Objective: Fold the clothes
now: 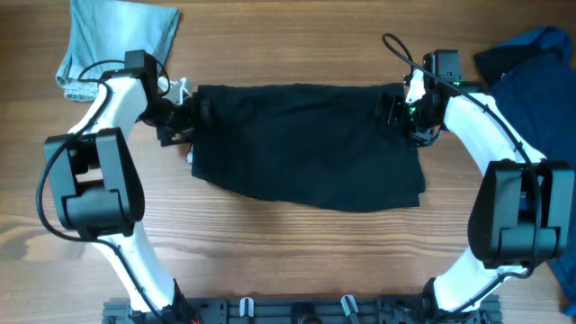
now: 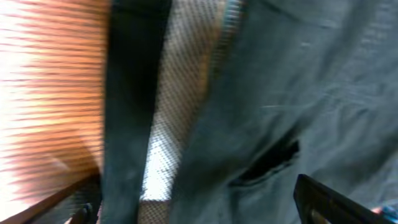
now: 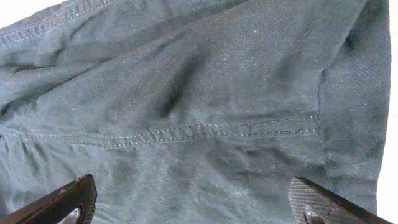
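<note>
A black garment (image 1: 306, 148) lay spread on the worktop (image 1: 288, 261). The left pincer (image 1: 192, 115) and the right pincer (image 1: 392, 109) stood apart at its upper corners.

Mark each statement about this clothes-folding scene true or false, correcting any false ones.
1. The black garment lies spread out on the table. True.
2. A light blue garment lies on the left arm's side. True.
3. The dark blue garment lies on top of the black one. False: it lies apart, at the table's right edge.
4. The right gripper has its fingers pressed shut. False: they stand wide apart over black cloth.
5. Both grippers sit at one end. False: the left gripper is at the opposite end.
</note>
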